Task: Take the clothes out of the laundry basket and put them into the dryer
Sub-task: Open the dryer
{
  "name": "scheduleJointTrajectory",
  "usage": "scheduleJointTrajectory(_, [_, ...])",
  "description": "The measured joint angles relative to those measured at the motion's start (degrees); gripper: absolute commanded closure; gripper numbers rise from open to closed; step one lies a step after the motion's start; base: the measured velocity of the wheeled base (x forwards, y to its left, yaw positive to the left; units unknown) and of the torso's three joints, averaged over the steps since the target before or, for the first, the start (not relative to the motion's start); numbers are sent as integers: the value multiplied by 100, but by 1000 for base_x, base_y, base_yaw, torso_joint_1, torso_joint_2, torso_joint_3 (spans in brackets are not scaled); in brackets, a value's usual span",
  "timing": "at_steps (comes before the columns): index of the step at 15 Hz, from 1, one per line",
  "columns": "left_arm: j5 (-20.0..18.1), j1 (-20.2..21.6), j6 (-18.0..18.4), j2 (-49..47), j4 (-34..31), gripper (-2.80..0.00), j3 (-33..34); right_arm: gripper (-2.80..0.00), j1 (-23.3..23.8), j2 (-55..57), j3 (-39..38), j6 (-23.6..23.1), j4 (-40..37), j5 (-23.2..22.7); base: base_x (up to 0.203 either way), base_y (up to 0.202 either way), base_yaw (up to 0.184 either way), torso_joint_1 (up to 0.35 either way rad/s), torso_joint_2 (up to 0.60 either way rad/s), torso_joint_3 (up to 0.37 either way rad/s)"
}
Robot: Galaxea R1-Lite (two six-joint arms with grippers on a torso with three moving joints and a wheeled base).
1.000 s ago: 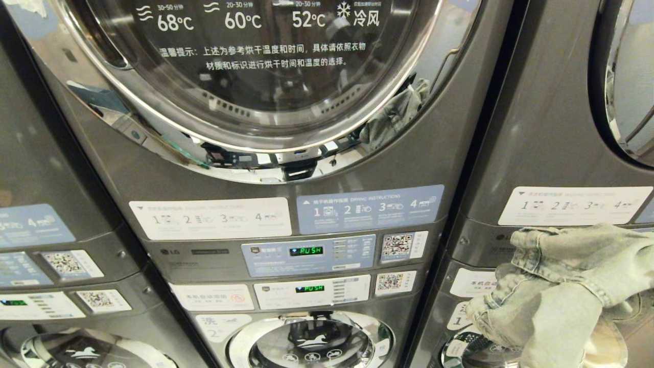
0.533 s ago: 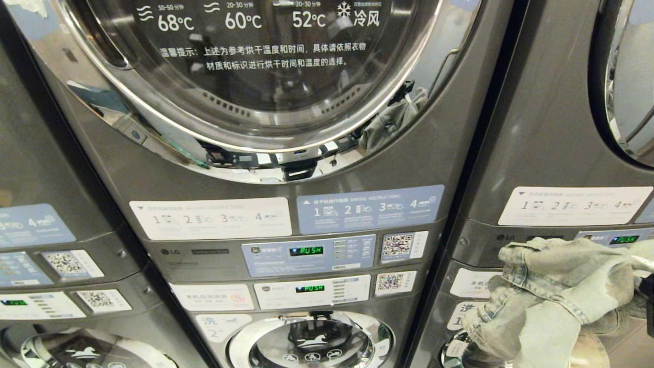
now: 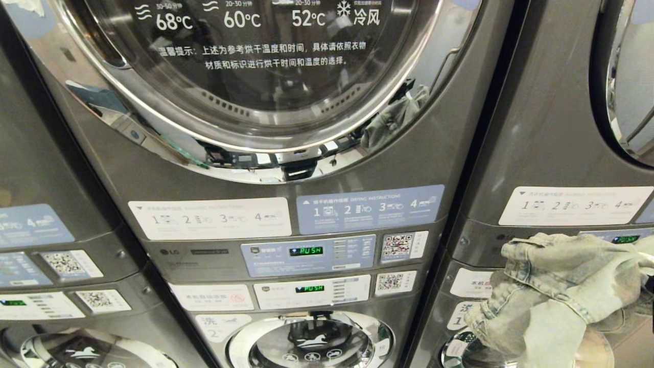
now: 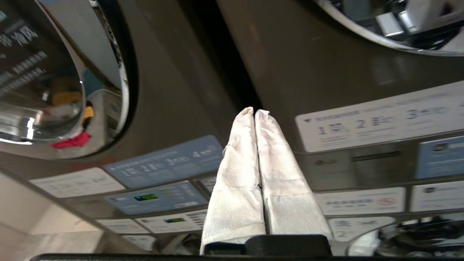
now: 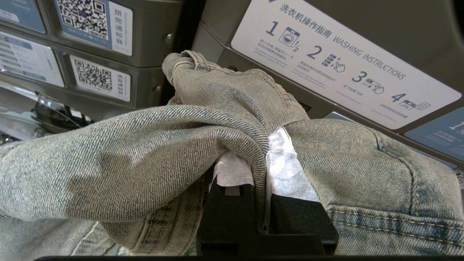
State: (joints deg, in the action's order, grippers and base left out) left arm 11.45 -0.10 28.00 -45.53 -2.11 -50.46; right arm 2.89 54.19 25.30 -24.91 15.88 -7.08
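Observation:
A faded blue denim garment (image 3: 557,286) hangs at the lower right of the head view, in front of the right-hand machine's panel. My right gripper (image 5: 259,156) is shut on a fold of this denim (image 5: 181,145), its white-wrapped fingers (image 5: 286,170) mostly buried in the cloth. In the head view the garment hides that gripper. The dryer (image 3: 265,87) is the upper drum in the middle stack, and its round glass door is closed. My left gripper (image 4: 253,111) is shut and empty, pointing at the dark seam between two machines. The laundry basket is out of view.
Below the dryer are instruction stickers, a control panel with a green display (image 3: 305,251) and a lower washer door (image 3: 309,342). Similar grey machines stand close on the left (image 3: 46,179) and right (image 3: 541,128). The dryer's chrome door ring (image 3: 396,117) mirrors the denim.
The denim bundle has sunk a little and shifted left, uncovering the small green display on the right-hand machine. The rest of the head view is unchanged.

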Motion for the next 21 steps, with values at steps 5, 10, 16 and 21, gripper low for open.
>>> scheduleJointTrajectory(5, [109, -430, 165, -1341, 438, 0, -1505, 0, 6, 52, -66, -4, 7, -6, 0, 0, 0, 0, 0, 0])
scheduleJointTrajectory(10, [1716, -1973, -81, -2053, 540, 0, -1974, 0, 17, 88, -176, 0, 8, 8, 0, 0, 0, 0, 0, 0])
scheduleJointTrajectory(16, [1809, -2379, -410, -2080, 527, 0, -1452, 0, 17, 102, -236, -6, 5, 69, 0, 0, 0, 0, 0, 0])
scheduleJointTrajectory(21, [1813, -2395, -406, -1924, 527, 0, -1036, 0, 11, 121, -251, -6, 8, 144, 0, 0, 0, 0, 0, 0])
